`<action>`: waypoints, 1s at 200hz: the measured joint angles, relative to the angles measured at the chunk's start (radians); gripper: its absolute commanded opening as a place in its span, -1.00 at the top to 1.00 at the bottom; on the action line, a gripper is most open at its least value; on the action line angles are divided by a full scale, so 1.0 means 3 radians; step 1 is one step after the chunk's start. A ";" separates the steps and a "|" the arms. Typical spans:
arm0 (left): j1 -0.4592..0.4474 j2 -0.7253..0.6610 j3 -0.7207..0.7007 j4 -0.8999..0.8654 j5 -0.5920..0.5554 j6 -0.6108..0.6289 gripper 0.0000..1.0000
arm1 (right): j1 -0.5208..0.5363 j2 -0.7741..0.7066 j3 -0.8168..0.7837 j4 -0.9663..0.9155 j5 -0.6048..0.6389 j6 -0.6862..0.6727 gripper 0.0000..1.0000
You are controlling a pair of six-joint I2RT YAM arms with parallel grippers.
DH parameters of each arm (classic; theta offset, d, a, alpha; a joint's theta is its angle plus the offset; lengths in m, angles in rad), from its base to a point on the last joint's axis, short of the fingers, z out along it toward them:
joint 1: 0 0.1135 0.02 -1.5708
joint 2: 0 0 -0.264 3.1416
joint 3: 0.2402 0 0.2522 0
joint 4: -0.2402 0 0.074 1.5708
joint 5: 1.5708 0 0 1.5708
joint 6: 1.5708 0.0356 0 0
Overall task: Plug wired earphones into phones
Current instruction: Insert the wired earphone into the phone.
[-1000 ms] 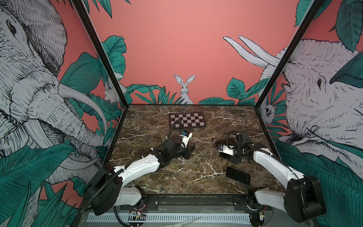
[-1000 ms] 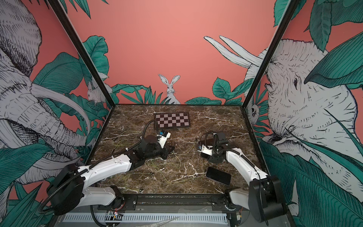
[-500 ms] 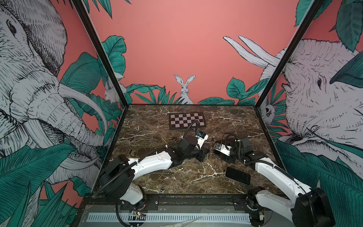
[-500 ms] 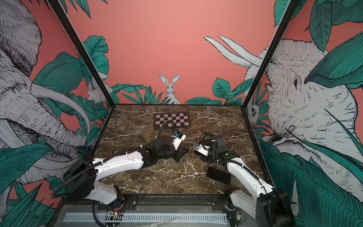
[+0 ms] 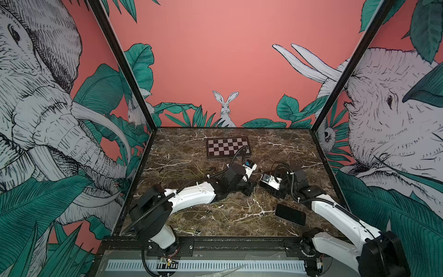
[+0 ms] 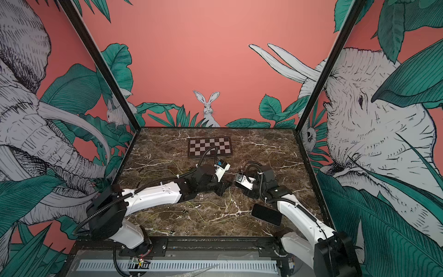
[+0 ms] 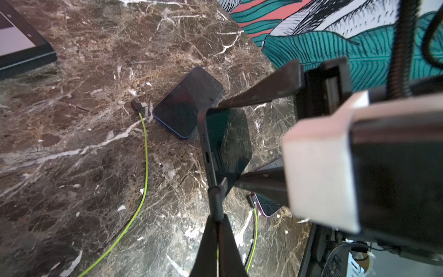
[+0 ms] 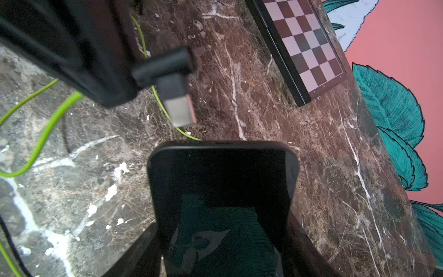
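My right gripper (image 8: 223,239) is shut across the width of a black phone (image 8: 223,182) and holds it above the marble table (image 5: 191,148). The phone's port edge (image 7: 207,158) faces my left gripper (image 7: 217,218). That gripper is shut on a black angled USB-C plug (image 7: 217,201) with a yellow-green cord; the metal tip (image 8: 179,110) hangs just off the phone's edge, apart from it. In both top views the two grippers (image 5: 251,189) (image 6: 247,190) meet mid-table. A blue phone (image 7: 189,103) lies flat with a plug (image 7: 140,106) at its end. A purple-edged phone (image 5: 290,214) lies front right, with a cord at its end.
A checkerboard (image 5: 227,147) lies at the back middle. Thin yellow-green cords (image 5: 182,167) trail over the left and front of the table. Black ribbed cables (image 5: 237,153) arch over both wrists. Enclosure walls stand close on three sides.
My left arm has swung right with the plug until its gripper faces the right gripper. The right arm has shifted its pose slightly, still holding the phone near the middle.
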 measured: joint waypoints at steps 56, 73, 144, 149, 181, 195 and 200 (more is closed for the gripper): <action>0.0000 0.0106 0.0114 -0.0126 -0.0001 0.0056 1.00 | 0.0052 -0.0079 0.0000 -0.0008 0.0000 -0.0028 -0.34; 0.0000 0.0130 0.0117 -0.0151 -0.0003 0.0058 1.00 | 0.0064 -0.0102 -0.0006 -0.0008 0.0004 -0.0038 -0.34; -0.0003 0.0134 0.0117 -0.0150 -0.0043 0.0056 1.00 | 0.0079 -0.0098 -0.0008 -0.0015 0.0037 -0.0090 -0.34; -0.0003 0.0134 0.0116 -0.0144 -0.0050 0.0055 1.00 | 0.0079 -0.0093 -0.0008 -0.0017 0.0038 -0.0093 -0.34; -0.0003 0.0132 0.0113 -0.0120 -0.0099 0.0052 1.00 | 0.0085 -0.0079 -0.0008 -0.0020 0.0037 -0.0099 -0.34; -0.0003 0.0132 0.0113 -0.0117 -0.0122 0.0048 1.00 | 0.0088 -0.0079 -0.0008 -0.0023 0.0037 -0.0099 -0.34; -0.0003 0.0132 0.0112 -0.0117 -0.0127 0.0048 1.00 | 0.0088 -0.0079 -0.0008 -0.0024 0.0038 -0.0099 -0.34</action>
